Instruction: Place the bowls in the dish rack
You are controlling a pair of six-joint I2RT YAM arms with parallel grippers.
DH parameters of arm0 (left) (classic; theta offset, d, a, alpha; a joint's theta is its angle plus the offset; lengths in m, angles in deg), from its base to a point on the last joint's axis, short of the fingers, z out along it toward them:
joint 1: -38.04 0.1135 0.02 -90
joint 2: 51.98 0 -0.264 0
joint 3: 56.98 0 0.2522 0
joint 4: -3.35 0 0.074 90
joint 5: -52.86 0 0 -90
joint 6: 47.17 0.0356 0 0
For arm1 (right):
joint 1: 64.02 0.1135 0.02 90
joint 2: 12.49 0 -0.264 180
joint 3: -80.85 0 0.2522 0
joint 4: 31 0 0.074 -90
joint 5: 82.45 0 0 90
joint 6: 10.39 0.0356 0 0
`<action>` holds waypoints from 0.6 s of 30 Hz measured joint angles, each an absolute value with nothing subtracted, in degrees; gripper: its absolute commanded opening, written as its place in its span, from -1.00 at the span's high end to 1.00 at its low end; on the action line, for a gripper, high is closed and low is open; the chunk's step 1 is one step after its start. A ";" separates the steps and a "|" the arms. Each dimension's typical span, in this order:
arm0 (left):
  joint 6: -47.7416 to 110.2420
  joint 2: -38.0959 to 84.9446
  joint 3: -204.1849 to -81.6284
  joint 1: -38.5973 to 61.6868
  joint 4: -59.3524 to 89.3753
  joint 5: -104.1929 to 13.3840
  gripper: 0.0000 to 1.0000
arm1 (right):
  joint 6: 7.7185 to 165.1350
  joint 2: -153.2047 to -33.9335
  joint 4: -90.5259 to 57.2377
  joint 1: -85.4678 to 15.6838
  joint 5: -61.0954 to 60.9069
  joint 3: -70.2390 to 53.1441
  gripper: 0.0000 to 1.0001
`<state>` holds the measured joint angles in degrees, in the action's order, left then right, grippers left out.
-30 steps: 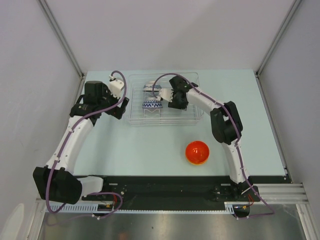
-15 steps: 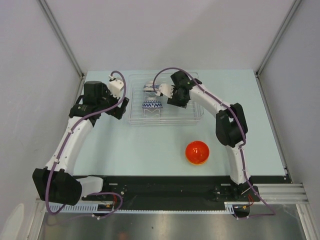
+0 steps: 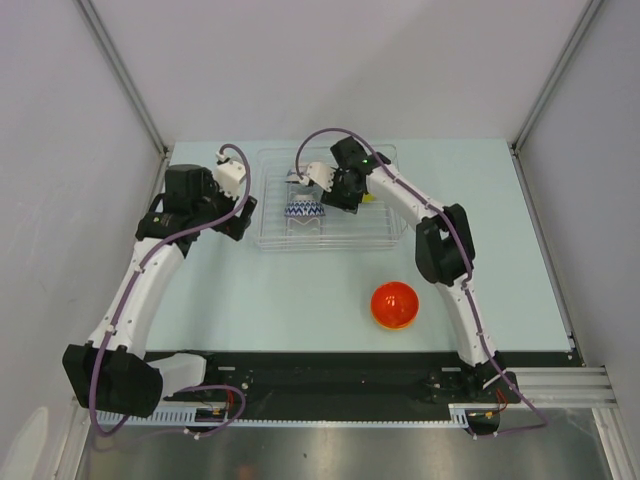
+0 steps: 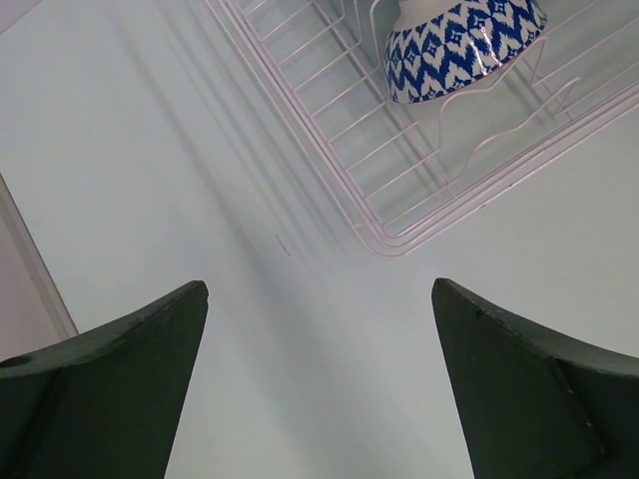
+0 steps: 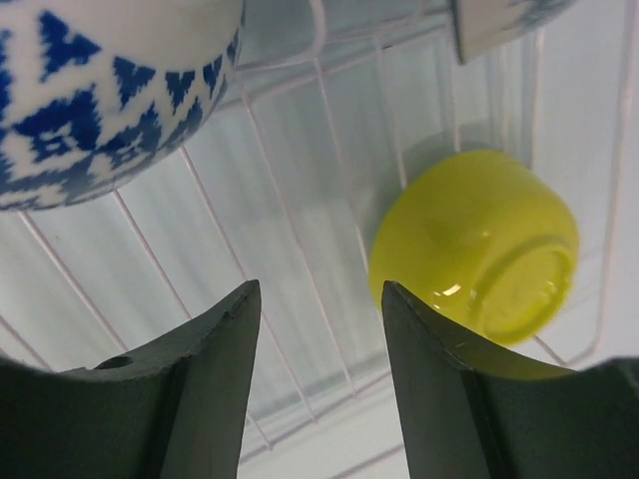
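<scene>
The clear plastic dish rack [image 3: 345,236] sits at the tabletop's [image 3: 520,260] far edge. In it lie a white round bowl with blue zigzags [image 3: 304,210] and a shiny yellow-green bowl [image 5: 474,244]. A shiny red bowl [image 3: 394,304] sits toward the near edge. The left gripper [image 4: 319,289] and the right gripper [image 5: 319,289] are open and empty.

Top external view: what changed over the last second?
The right gripper, open and empty, moved toward the far side of the dish rack and slightly left; its elbow swung left too. Nothing was gripped or released. The left gripper, the blue-patterned bowl in the rack and the red bowl on the table stayed put.
</scene>
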<state>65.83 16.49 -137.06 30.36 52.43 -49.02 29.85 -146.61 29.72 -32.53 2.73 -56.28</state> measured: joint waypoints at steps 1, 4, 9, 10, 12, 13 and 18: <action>65.83 16.49 -137.06 30.36 52.43 -49.02 -0.99 | 30.10 -147.36 29.70 -32.53 2.75 -56.31 -0.15; 65.83 16.49 -137.04 30.36 52.43 -49.02 -0.99 | 30.75 -149.17 29.57 -32.67 3.89 -56.28 -0.15; 65.81 16.49 -137.04 30.36 52.43 -49.04 -0.99 | 32.06 -149.41 27.23 -33.74 5.92 -55.54 -0.15; 65.81 16.49 -137.02 30.36 52.40 -49.04 -0.99 | 32.28 -149.28 26.14 -34.04 6.68 -54.97 -0.15; 65.79 16.49 -136.95 30.36 52.38 -49.15 -0.99 | 32.46 -149.11 24.58 -34.61 8.21 -53.62 -0.15; 65.79 16.49 -136.89 30.36 52.40 -49.22 -0.99 | 32.52 -149.11 24.10 -34.87 8.98 -53.14 -0.15; 65.77 16.49 -136.49 30.36 52.40 -49.35 -0.99 | 33.11 -149.02 22.75 -35.62 11.01 -52.72 -0.15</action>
<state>65.77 16.49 -136.49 30.36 52.40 -49.35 33.11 -149.02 22.75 -35.62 11.01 -52.72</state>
